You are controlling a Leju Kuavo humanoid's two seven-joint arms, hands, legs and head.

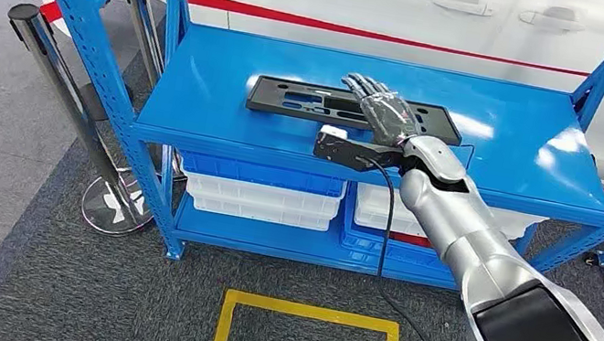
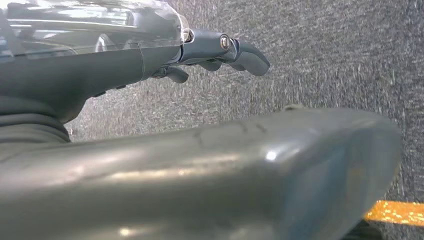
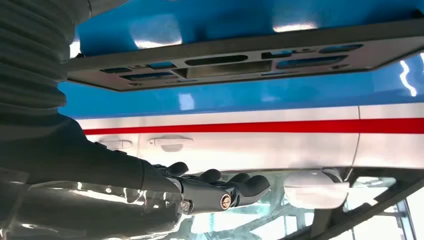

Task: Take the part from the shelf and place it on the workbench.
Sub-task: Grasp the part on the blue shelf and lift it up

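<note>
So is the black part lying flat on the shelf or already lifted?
Lying flat: the black part rests on the blue shelf, with the right hand spread over it, not gripping.

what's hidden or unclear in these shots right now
- Head view: the right hand covers part of the black part on the shelf; whether it touches is unclear.
- Right wrist view: the part runs off the edge.
- Left wrist view: a grey shape hides much of the floor.
</note>
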